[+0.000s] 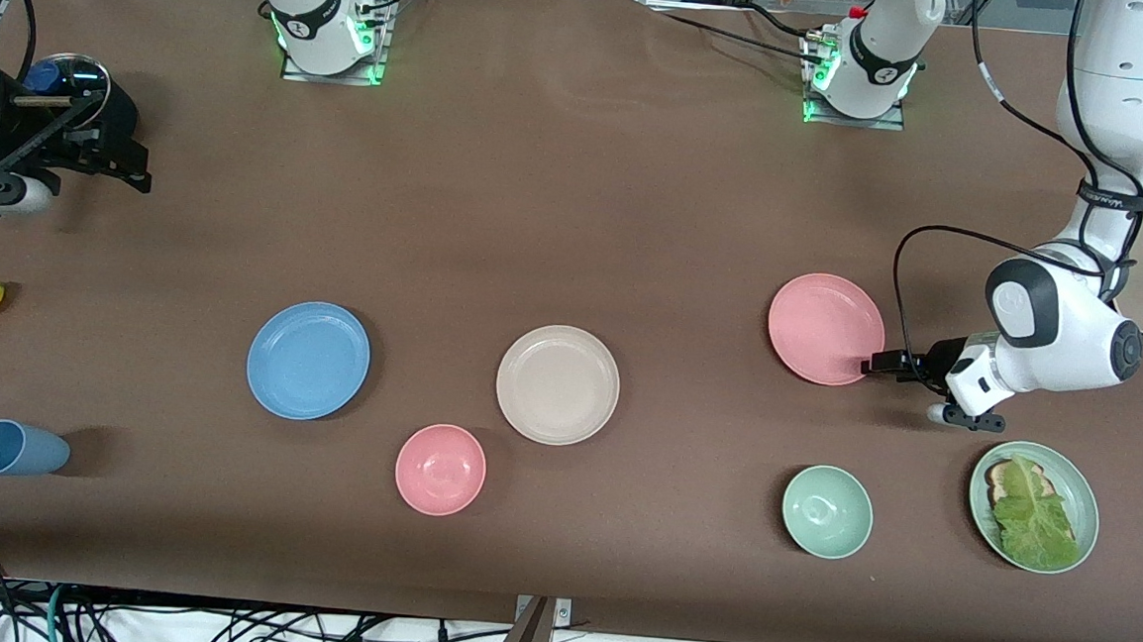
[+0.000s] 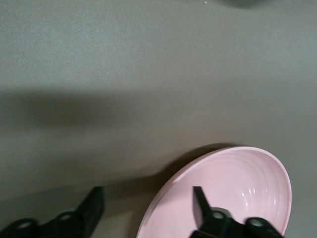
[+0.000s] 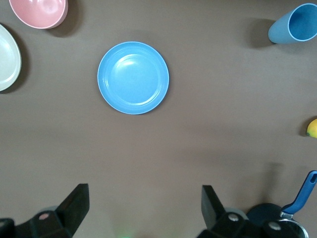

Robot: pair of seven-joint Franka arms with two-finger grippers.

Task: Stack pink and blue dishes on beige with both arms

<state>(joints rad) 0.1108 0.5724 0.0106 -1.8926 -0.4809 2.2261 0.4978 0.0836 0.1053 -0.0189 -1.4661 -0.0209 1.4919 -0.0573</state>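
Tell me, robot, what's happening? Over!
Left gripper open at pink plate rim. Right gripper open, waiting. Blue plate, beige plate untouched.

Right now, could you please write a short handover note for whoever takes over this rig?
Left gripper: open, straddling the rim of the pink plate at the left arm's end of the table; nothing lifted.
Right gripper: open, waiting at the right arm's end of the table.
Blue plate and beige plate lie flat, apart.
Done: nothing stacked.
Left: grip the pink plate, set it on the beige plate, then the blue plate.
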